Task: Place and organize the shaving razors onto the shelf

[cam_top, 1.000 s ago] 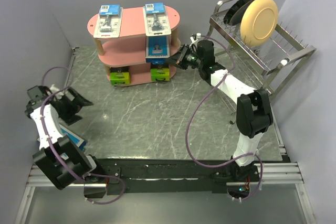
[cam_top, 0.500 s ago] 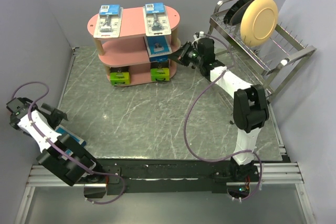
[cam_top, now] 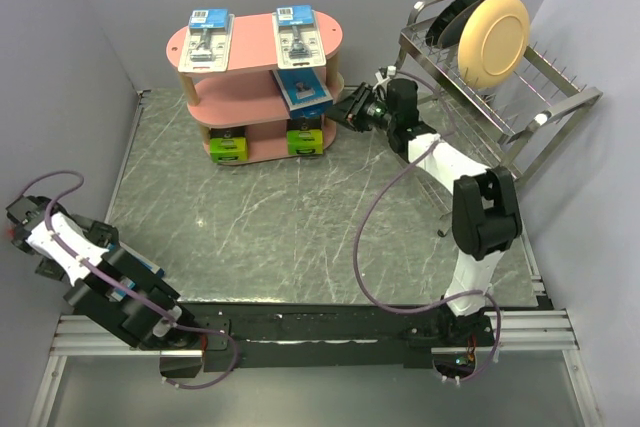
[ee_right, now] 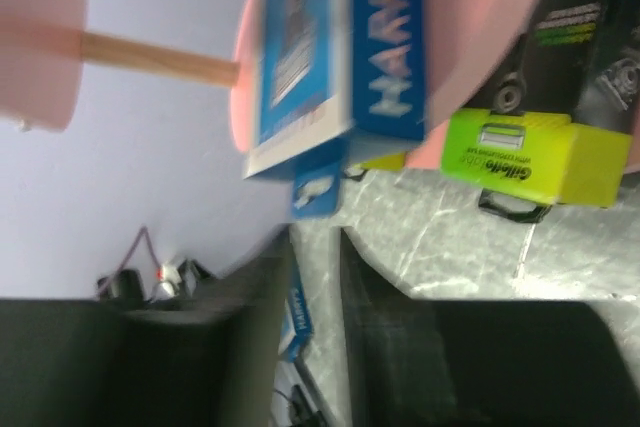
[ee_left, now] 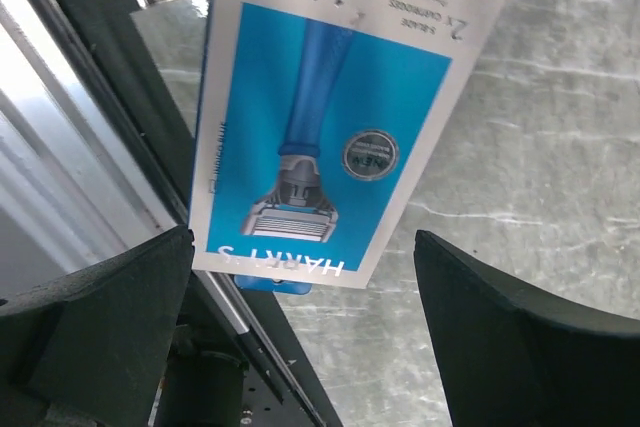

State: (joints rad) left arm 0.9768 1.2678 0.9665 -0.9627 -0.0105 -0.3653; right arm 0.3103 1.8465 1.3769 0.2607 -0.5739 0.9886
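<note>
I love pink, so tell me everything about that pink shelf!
The pink shelf has three oval boards on light wooden posts, looking like painted wood. It stands upright at the far side of the grey marbled table. Two clear blister packs lie flat on top, a blue-carded pack sits on the middle board poking out at the right, and two black boxes with lime-green ends sit on the bottom board. The right gripper hovers close by its right end.

Bright, even light; right wrist view motion-blurred
</note>
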